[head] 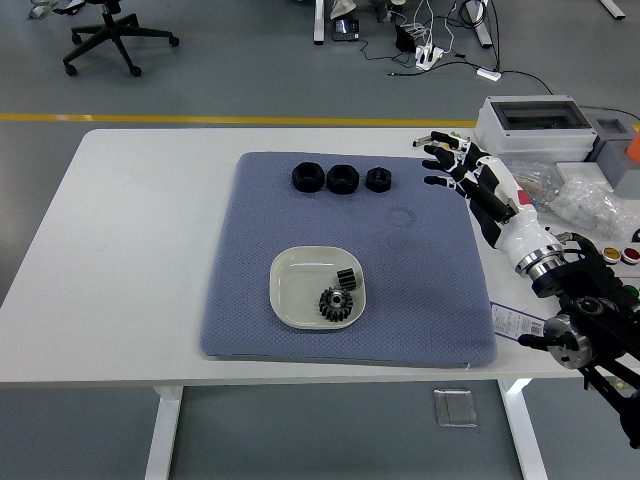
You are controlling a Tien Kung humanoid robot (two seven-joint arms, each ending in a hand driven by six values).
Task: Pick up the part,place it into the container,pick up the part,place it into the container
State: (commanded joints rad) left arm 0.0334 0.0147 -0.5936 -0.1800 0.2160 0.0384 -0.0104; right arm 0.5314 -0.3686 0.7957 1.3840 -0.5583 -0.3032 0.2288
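Observation:
A white square dish (290,291) sits on the blue mat (420,280) near its front. Inside it lie a black bevel gear (338,304) and a small black block part (346,277). Three black nut-like parts (341,178) stand in a row at the mat's far edge. My right hand (452,166) hovers over the mat's far right corner, fingers spread, holding nothing, well away from the dish. The left arm does not show.
A grey lidded box (533,125), bags of small parts (590,200) and a button panel (625,255) crowd the table's right side. A yellow tool (458,147) lies just behind my hand. An office chair (115,35) stands on the floor beyond.

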